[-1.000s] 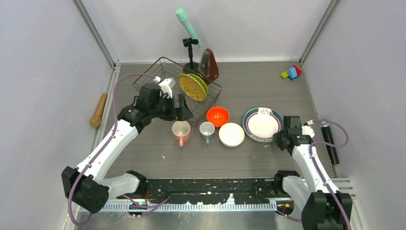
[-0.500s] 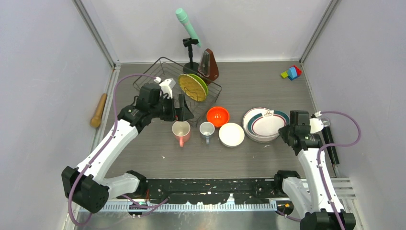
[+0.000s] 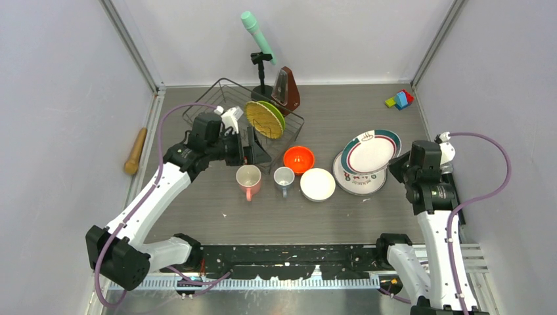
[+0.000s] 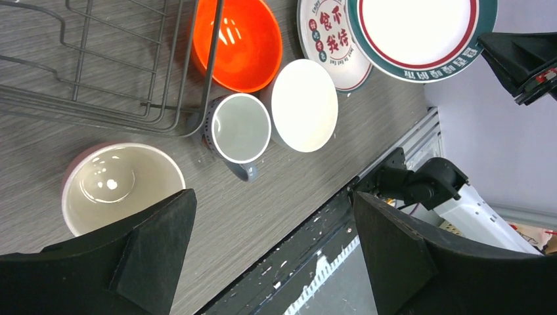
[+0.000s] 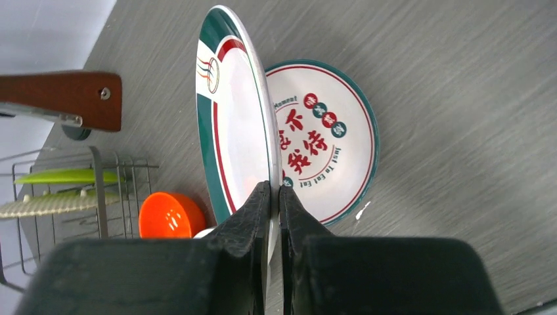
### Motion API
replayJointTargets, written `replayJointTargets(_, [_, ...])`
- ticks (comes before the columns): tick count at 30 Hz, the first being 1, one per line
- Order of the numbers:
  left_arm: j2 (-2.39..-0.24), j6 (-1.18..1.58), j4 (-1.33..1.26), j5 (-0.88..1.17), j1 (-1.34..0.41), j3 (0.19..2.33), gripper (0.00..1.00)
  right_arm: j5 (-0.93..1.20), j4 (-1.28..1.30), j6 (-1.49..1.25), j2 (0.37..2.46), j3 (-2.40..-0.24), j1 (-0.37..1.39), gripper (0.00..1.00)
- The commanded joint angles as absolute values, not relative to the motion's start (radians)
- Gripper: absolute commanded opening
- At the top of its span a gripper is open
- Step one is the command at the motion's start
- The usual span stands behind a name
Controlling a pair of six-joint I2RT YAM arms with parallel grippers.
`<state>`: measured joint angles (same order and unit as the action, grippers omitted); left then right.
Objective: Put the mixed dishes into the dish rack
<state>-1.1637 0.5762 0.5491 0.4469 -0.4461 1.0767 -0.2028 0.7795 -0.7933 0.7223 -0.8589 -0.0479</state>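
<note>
The rack [image 3: 211, 110] stands at the far left of the surface [image 3: 263, 216], reaching out beyond the left fingers [image 3: 255, 149]. It holds two plates on edge in its slots at its right end: the tan plate [image 3: 263, 121] nearer, the lime plate [image 3: 279, 113] close behind it.

The left fingers hang over the rack's near right corner, spread wide with nothing between them. In the wrist view the pink mug [image 4: 121, 187] stands mouth up right at the tip of one finger. The grey mug [image 4: 240, 131] stands mouth up ahead of the gap between the two, just beside the rack's corner wire. Past it the orange bowl [image 4: 240, 42] sits outside the rack, close against its side. The white bowl [image 4: 304, 105] lies ahead of the other finger's tip, just beside the grey mug and the orange bowl.

The lettered plate [image 3: 351, 180] lies flat on the surface, beneath and ahead of the right fingers [image 3: 395, 168]. These are pinched narrow on the rim of the ringed plate [image 5: 230, 138], which they hold tilted above the lettered plate and apart from it, its far edge lower, its white face toward the bowls.
</note>
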Motion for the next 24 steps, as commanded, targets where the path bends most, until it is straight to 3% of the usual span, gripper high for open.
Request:
replayJointTargets(1, [-1.159, 0.603, 0.485, 0.488, -0.451, 1.111, 0.93, -0.024, 0.633, -0.64, 0.684, -0.914, -0.052, 0.0])
replayJointTargets(8, [-1.181, 0.61, 0.472, 0.487, -0.451, 1.138, 0.94, 0.286, 0.527, -0.575, 0.723, -0.97, -0.051, 0.0])
replayJointTargets(18, [-1.253, 0.732, 0.297, 0.538, -0.451, 1.138, 0.94, 0.529, 0.436, -0.645, 0.772, -1.02, -0.051, 0.0])
replayJointTargets(24, [-1.316, 0.82, 0.194, 0.613, -0.452, 1.142, 0.88, 0.673, 0.365, -0.714, 0.803, -1.023, -0.049, 0.0])
